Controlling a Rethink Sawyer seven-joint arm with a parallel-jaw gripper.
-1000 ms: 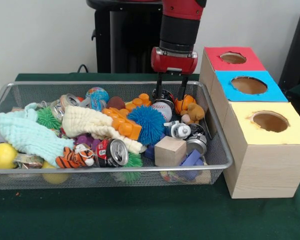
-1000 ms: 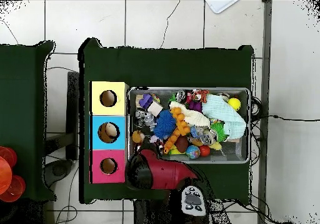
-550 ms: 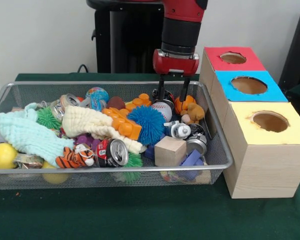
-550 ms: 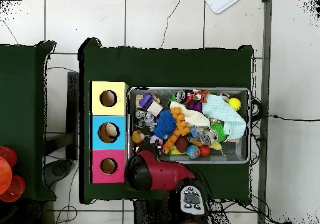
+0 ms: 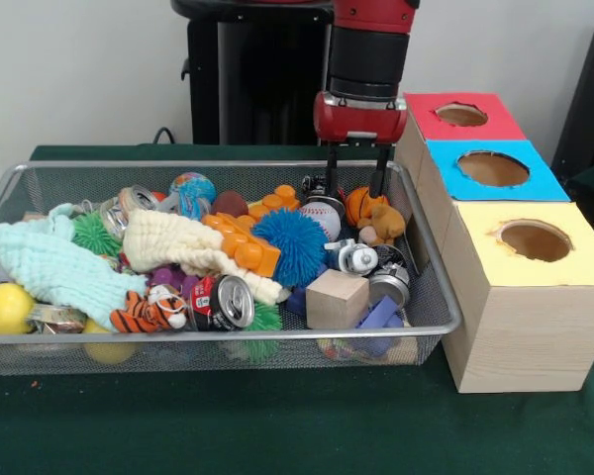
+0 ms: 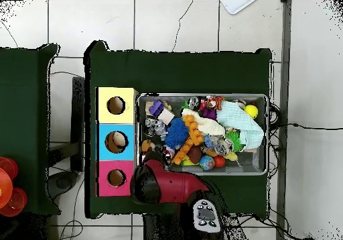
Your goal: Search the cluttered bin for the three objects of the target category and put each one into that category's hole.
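Observation:
My gripper (image 5: 354,184) hangs open over the far right corner of the wire bin (image 5: 431,327), its fingers spread with nothing between them. Just below the tips lie an orange basketball toy (image 5: 360,206), a white baseball (image 5: 323,217) and a small brown teddy (image 5: 385,225). To the right stands the wooden box with a red hole (image 5: 461,115), a blue hole (image 5: 493,168) and a yellow hole (image 5: 535,239). In the overhead view the red arm (image 6: 167,186) covers the gripper, and something pale shows inside the blue hole (image 6: 117,141).
The bin also holds a blue spiky ball (image 5: 290,243), a wooden cube (image 5: 337,298), a soda can (image 5: 222,302), a tiger toy (image 5: 142,313), a yellow ball (image 5: 4,309), a mint cloth (image 5: 54,263), a cream cloth (image 5: 181,241) and orange blocks (image 5: 246,242).
The gripper has risen slightly and drifted right toward the boxes, still open and holding nothing. The objects in the bin have not moved.

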